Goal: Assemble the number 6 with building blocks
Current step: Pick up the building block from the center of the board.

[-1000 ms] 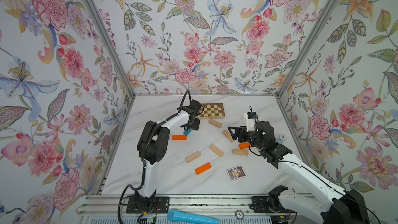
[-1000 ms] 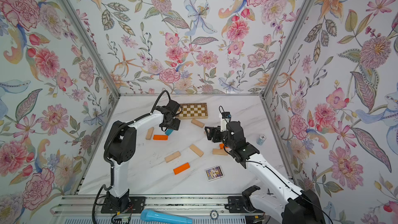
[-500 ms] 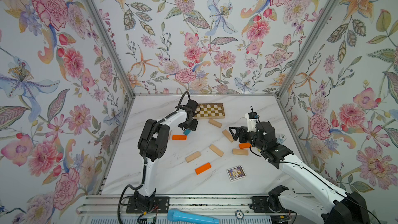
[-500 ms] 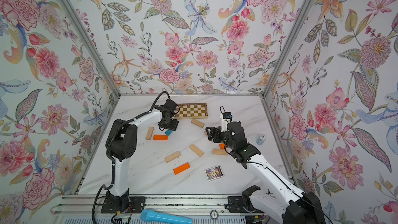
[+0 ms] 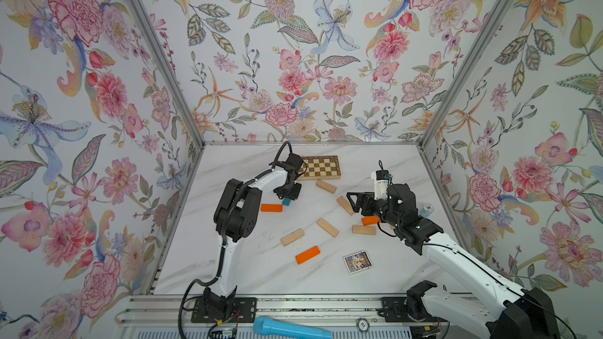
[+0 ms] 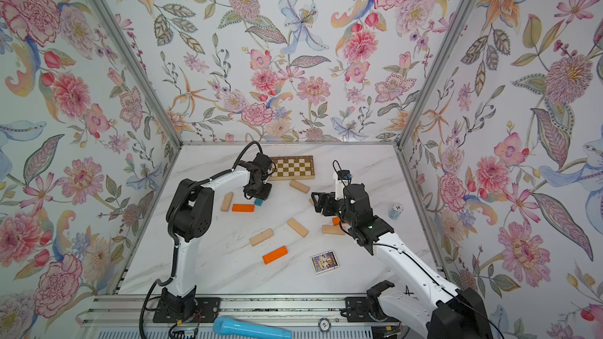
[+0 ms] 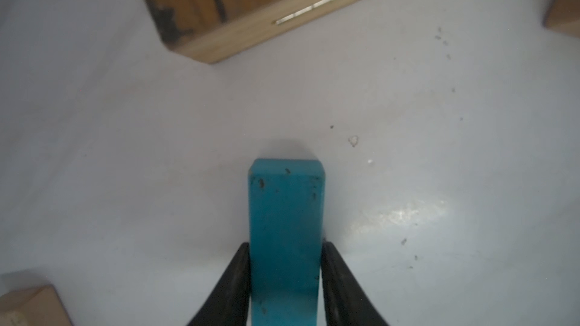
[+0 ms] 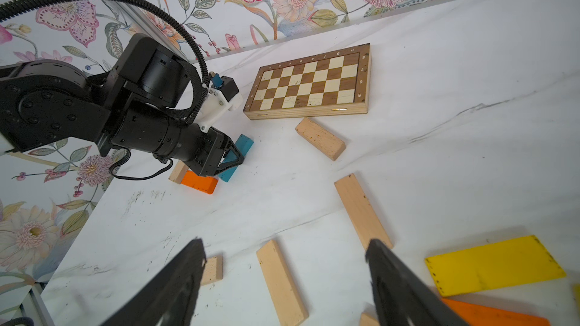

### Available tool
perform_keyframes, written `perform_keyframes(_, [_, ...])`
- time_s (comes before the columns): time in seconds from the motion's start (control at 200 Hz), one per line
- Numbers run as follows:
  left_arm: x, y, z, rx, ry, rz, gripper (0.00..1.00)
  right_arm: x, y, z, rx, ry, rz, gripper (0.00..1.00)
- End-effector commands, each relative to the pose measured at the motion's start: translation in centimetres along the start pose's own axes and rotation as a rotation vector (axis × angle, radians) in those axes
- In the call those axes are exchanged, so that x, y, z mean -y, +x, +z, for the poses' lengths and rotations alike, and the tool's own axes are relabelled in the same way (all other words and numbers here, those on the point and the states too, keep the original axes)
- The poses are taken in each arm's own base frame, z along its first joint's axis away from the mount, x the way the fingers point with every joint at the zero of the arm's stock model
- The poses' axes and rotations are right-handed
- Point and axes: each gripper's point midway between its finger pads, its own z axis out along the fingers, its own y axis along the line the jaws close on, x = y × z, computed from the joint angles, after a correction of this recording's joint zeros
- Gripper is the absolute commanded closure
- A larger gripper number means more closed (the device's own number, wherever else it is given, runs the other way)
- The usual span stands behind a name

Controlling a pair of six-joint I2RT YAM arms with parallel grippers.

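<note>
Furthest left of the brown-and-cream checkered wooden board (image 5: 321,167), and nearer the camera than it, a plain pale wooden bar (image 6: 226,201) lies flat on the white marble tabletop (image 5: 254,265), with an orange wooden bar (image 5: 271,208) just beside it. Off the board's near left corner, the left gripper (image 7: 285,246) is closed on the teal-blue wooden bar (image 7: 285,202), its black fingers (image 7: 238,277) pressing both long sides. Whether that bar rests on the tabletop or is just clear of it cannot be told. A second pale bar (image 5: 325,186) lies just before the board's near edge. Further toward the camera, a third pale bar (image 5: 292,237), a second orange bar (image 5: 307,254) and a fourth pale bar (image 5: 327,227) lie apart from one another. Right of the board and nearer the camera, the right gripper (image 8: 285,243) hovers with its fingers (image 8: 175,283) spread wide and nothing between them, above a fifth pale bar (image 5: 345,205). A yellow wooden bar (image 8: 494,265), a third orange bar (image 5: 370,220) and a sixth pale bar (image 5: 363,229) lie close by.
</note>
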Motion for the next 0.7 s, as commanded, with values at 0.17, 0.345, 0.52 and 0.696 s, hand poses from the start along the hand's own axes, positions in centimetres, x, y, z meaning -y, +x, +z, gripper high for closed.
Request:
perform_keyframes(0.17, [3.5,-0.4,-1.0,-0.022,0.015,0.029,0.8,0.2,0.0,-0.1,0.01,0.003,0.009,0.18])
perform_keyframes(0.345, [3.8,-0.8,-5.3,0.044,0.052,0.001,0.8,0.4,-0.1,-0.3,0.018,0.009,0.002,0.18])
perform_keyframes(0.52, [2.1,2.7,-9.5,0.063,0.066,-0.047,0.79,0.0,0.1,-0.2,0.013,0.001,-0.008,0.18])
perform_keyframes(0.696, [-1.0,9.2,-10.1,0.023,0.045,-0.144,0.78,-1.1,0.4,0.1,0.018,-0.02,-0.023,0.18])
